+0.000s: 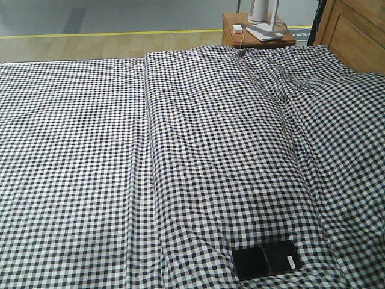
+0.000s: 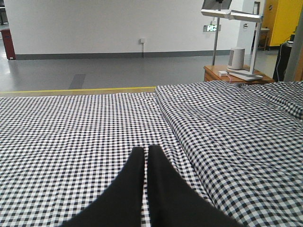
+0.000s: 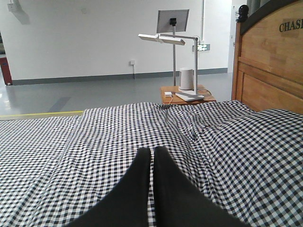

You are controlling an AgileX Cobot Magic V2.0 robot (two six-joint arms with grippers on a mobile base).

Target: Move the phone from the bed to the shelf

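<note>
**Phone flat on the checked bed, both claws closed and empty**

The bed [image 1: 180,150] fills nearly the whole front view. Its cover is soft cloth in a small black-and-white check. One long fold runs top to bottom left of centre, and looser wrinkles fan out on the right. At the far right corner stands a headboard [image 1: 355,36] of warm, panelled wood with visible grain.

The phone [image 1: 266,260] lies flat on the cloth near the bottom edge of the front view, right of centre. It is a slim, glossy black rectangle with a fine seam across its middle and a small white sticker near its right end. The cloth puckers slightly around it.

Beyond the bed's far edge stands a small brown nightstand [image 1: 258,33]. On it are a white lamp [image 3: 165,38] with a flat, angular head and a pale, smooth cylinder [image 3: 186,79]. A yellow line [image 1: 120,33] crosses the grey floor.

The left gripper [image 2: 146,150] shows two matte black, tapered fingers pressed together, with only a hairline gap between them and nothing in it. The right gripper [image 3: 152,151] looks the same, its jaws closed tip to tip and empty. Each points out over the checked cloth. It cannot be told whether either one touches it.
</note>
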